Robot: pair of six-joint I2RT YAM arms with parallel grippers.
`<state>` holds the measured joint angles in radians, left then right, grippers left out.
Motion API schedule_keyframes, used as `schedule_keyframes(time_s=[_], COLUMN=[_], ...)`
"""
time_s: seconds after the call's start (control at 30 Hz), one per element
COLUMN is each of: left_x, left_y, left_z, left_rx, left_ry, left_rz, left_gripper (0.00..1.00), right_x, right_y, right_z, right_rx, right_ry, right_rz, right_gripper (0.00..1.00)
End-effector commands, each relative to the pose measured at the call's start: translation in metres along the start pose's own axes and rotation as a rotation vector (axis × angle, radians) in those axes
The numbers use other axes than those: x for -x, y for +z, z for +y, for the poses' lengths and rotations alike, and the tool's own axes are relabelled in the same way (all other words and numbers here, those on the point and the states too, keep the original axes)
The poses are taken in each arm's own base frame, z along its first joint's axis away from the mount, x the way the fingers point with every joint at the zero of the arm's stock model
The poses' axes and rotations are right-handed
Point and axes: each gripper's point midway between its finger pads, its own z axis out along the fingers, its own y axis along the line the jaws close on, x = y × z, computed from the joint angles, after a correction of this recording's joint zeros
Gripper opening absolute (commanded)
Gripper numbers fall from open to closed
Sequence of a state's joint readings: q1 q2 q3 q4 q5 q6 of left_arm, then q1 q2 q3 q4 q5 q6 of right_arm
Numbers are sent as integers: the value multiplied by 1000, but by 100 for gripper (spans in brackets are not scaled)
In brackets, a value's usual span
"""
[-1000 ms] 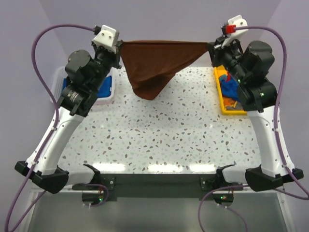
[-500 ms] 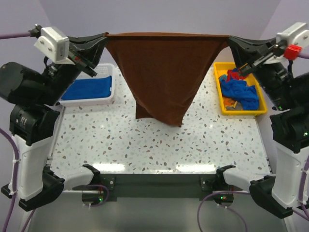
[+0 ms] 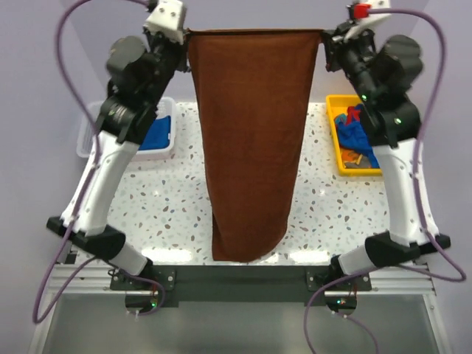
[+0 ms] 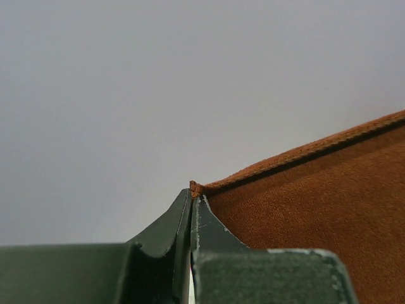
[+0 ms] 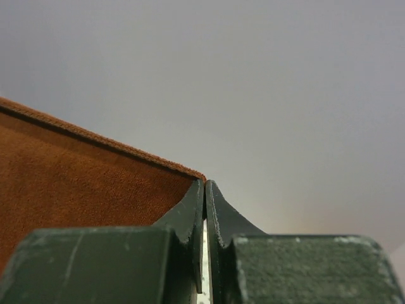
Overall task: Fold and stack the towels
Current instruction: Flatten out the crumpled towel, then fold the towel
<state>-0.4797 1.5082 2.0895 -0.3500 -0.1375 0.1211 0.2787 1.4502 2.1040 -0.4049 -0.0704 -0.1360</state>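
Now | left tool (image 3: pixel 186 31) clamps towel (image 3: pixel 251 133) corner | right tool (image 3: pixel 323 33) clamps other corner | hem (image 3: pixel 254 31) taut

A speckled white table (image 3: pixel 169 214) is filling the middle of the scene. A white tray (image 3: pixel 164 153) is sitting at the table's far left edge, a yellow bin (image 3: pixel 332 136) is sitting at its far right edge, and a lilac wall (image 3: pixel 29 88) is standing behind the table.

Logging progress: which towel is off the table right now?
The brown towel, hanging by its top corners; the others lie in the white bin and yellow bin.
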Motion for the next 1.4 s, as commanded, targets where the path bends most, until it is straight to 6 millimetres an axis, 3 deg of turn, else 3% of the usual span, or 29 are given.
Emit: schedule_keyframes(time_s=[0.0, 0.1, 0.13, 0.17, 0.2, 0.23, 0.27, 0.37, 0.4, 0.47, 0.6, 0.7, 0.73, 0.77, 0.83, 0.9, 0.93, 0.97, 1.0, 1.03, 1.07, 1.23, 1.37], left_x=[-51, -103, -115, -146, -157, -171, -199, -235, -256, -275, -295, -307, -297, -311, -314, -320, -311, -326, -327, -318, -332, -342, -365], left_y=[43, 85, 94, 109, 115, 121, 127, 133, 132, 131, 126, 119, 117, 110, 102, 88, 82, 71, 66, 59, 47, 8, -25], left_z=[67, 76, 79, 84, 87, 88, 91, 99, 98, 107, 117, 111, 110, 107, 102, 97, 94, 88, 85, 84, 80, 64, 50], left_rx=[312, 336, 347, 359, 364, 360, 362, 356, 350, 356, 363, 329, 325, 313, 296, 288, 271, 256, 243, 236, 226, 187, 168], left_ry=[91, 86, 83, 91, 90, 88, 88, 58, 55, 35, 21, 21, 19, 20, 8, -13, -23, -31, -41, -43, -42, -107, -159], left_rz=[104, 174, 188, 228, 238, 254, 290, 319, 353, 381, 416, 434, 406, 437, 440, 457, 446, 483, 491, 484, 521, 605, 690], left_gripper=[0, 0, 0, 0, 0, 0, 0, 0, 0, 0, 0, 0, 0, 0, 0, 0, 0, 0, 0, 0, 0, 0, 0], right_x=[-45, -75, -103, -107, -114, -138, -145, -182, -191, -216, -249, -272, -278, -294, -303, -323, -325, -336, -344, -341, -353, -363, -376], right_y=[35, 63, 82, 90, 98, 112, 118, 137, 141, 148, 152, 145, 142, 136, 128, 115, 110, 102, 93, 86, 74, 37, 12], right_z=[-58, -63, -61, -62, -61, -58, -57, -49, -45, -42, -34, -29, -26, -24, -21, -16, -14, -12, -9, -8, -4, 6, 10], right_rx=[-264, -288, -279, -275, -268, -254, -245, -203, -184, -170, -130, -110, -103, -95, -84, -56, -49, -39, -26, -21, -7, 13, 14], right_ry=[-63, -92, -100, -103, -112, -116, -119, -126, -126, -125, -133, -135, -136, -138, -136, -135, -134, -132, -129, -125, -120, -80, -49], right_rz=[65, 107, 153, 151, 152, 184, 189, 225, 232, 272, 339, 382, 395, 430, 457, 525, 541, 580, 618, 631, 681, 767, 845], right_gripper=[0, 0, 0, 0, 0, 0, 0, 0, 0, 0, 0, 0, 0, 0, 0, 0, 0, 0, 0, 0, 0, 0, 0])
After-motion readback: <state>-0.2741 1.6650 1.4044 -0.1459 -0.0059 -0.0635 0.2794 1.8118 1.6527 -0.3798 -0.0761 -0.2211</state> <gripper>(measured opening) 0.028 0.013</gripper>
